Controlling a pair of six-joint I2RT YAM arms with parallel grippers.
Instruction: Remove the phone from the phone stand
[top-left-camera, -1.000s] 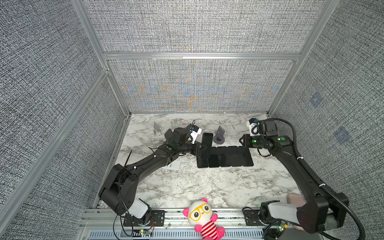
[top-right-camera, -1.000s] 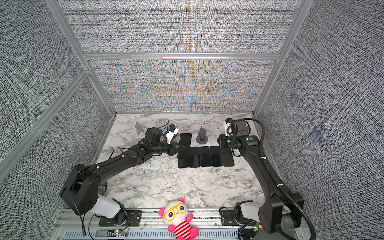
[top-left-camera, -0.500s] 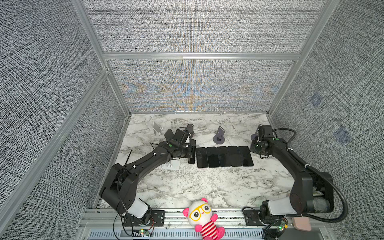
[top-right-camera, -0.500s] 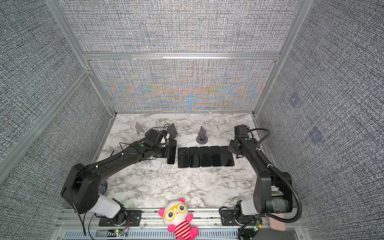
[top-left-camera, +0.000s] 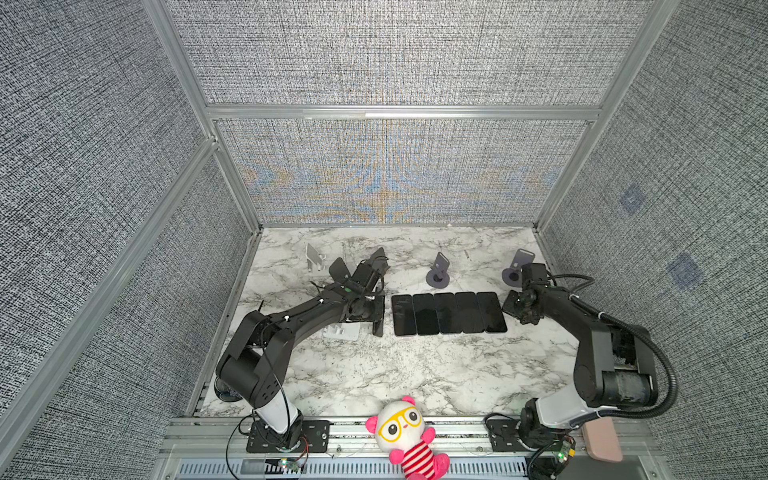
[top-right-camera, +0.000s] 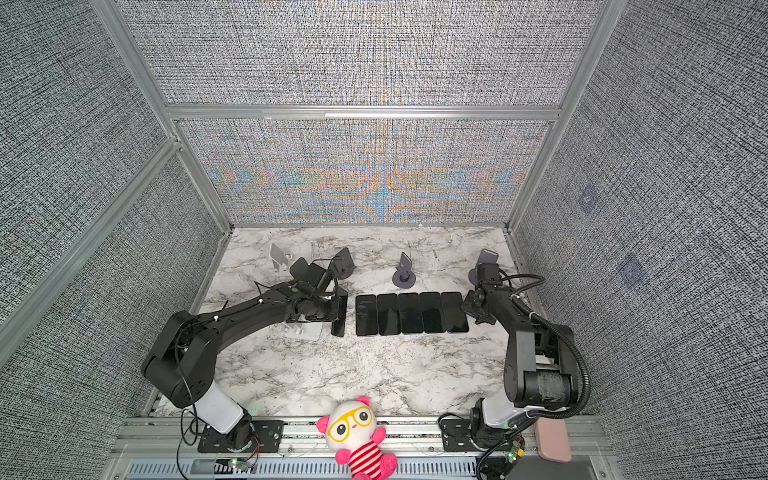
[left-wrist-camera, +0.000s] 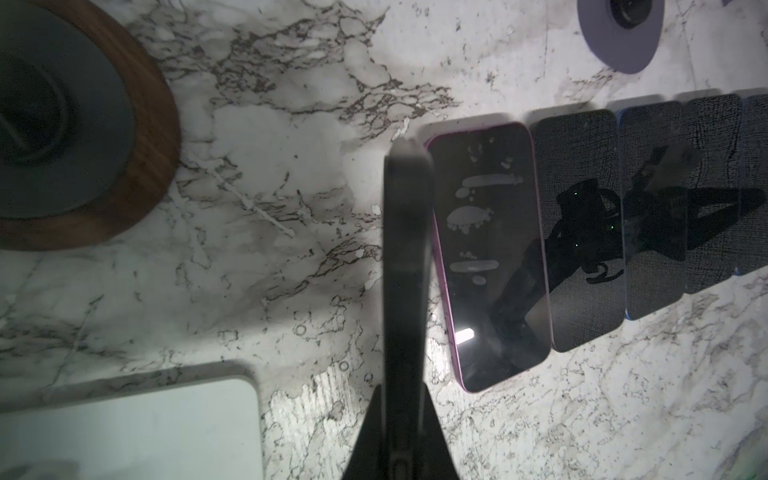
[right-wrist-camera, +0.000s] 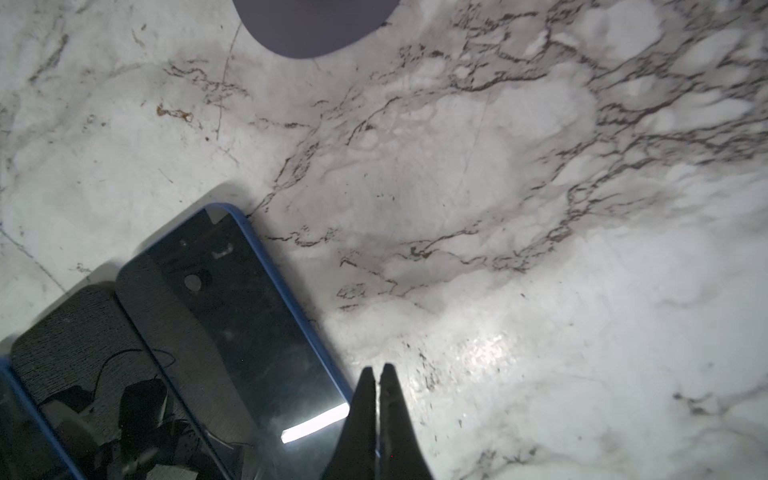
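Hidden: in both top views the wrist covers the fingers of the left end effector (top-left-camera: 375, 312). We can't tell whether the phone (top-left-camera: 378, 329) touches the surface (top-left-camera: 374, 374).
Cut off: the left wrist view catches only part of a wood-rimmed base (left-wrist-camera: 83, 124) and a corner of the white stand (left-wrist-camera: 124, 428).
Phone look: dark and thin, turned on its long edge. We get a blurred side and no screen.
Phone place: just left of the row (top-left-camera: 449, 312) of five face-up phones, near the white stand, held clear of every stand.
Left end effector: clamped on the phone, one finger on each flat face.
Right end effector (right-wrist-camera: 377, 374): closed, tips all but touching, gripping nothing, low by the row's right end.
Left wrist only: the pink-rimmed phone (left-wrist-camera: 490, 257), with smudges on its glass.
Right wrist only: the blue-rimmed phone (right-wrist-camera: 232, 332) up close.
Top views only: a plush toy (top-left-camera: 409, 436) at the front rail.
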